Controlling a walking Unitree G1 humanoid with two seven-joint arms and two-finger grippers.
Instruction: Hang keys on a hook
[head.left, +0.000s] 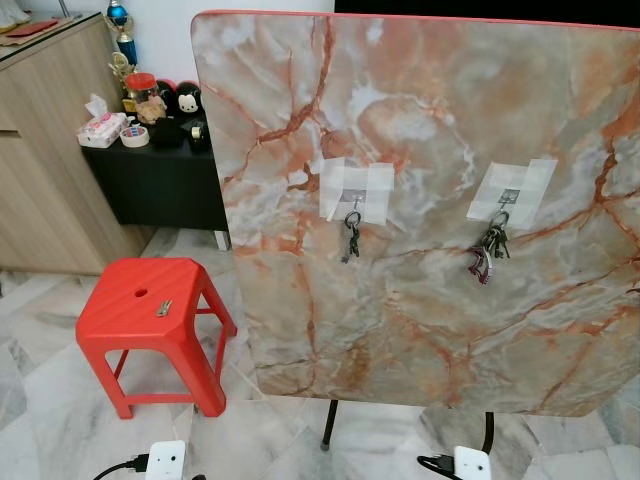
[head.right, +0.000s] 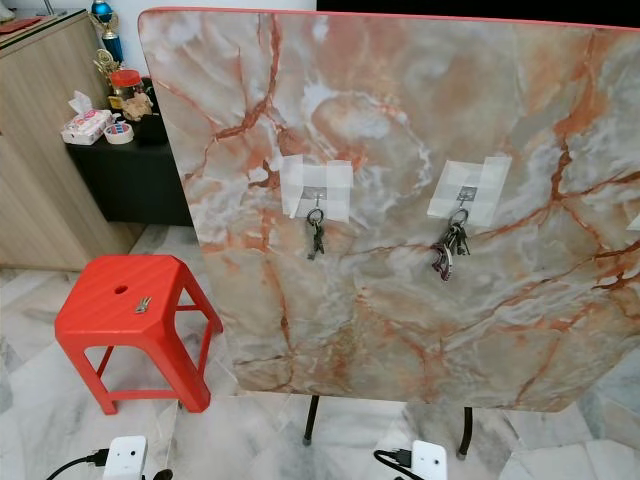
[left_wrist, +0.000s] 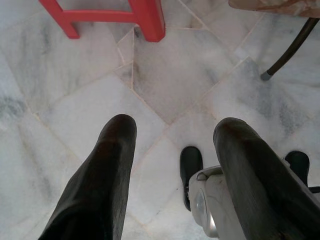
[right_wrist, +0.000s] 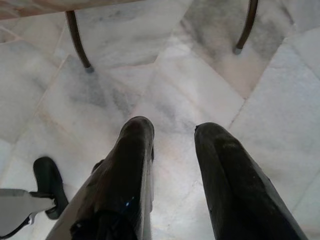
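Left end effector (left_wrist: 175, 135), right end effector (right_wrist: 172, 130) fingers apart, empty; small silver keys (head.left: 164, 308) on red stool (head.left: 120, 320).

A: I see the marbled board (head.left: 430, 200) cut off at the right edge of both eye views. What of the hooks?

B: Each hook (head.left: 353, 199) under its tape patch (head.left: 356, 189) is too small for me to tell its shape. The key bunch (head.left: 489, 252) on the right is a dark tangle; I cannot count its keys.

A: On the red stool (head.left: 150, 310)?

B: A small grey item (head.left: 164, 308), too small to identify.

A: And the wrist views?

B: The left gripper (left_wrist: 172, 131) and right gripper (right_wrist: 172, 126) run off the frame edge; the board's legs (right_wrist: 76, 37) are cropped too.
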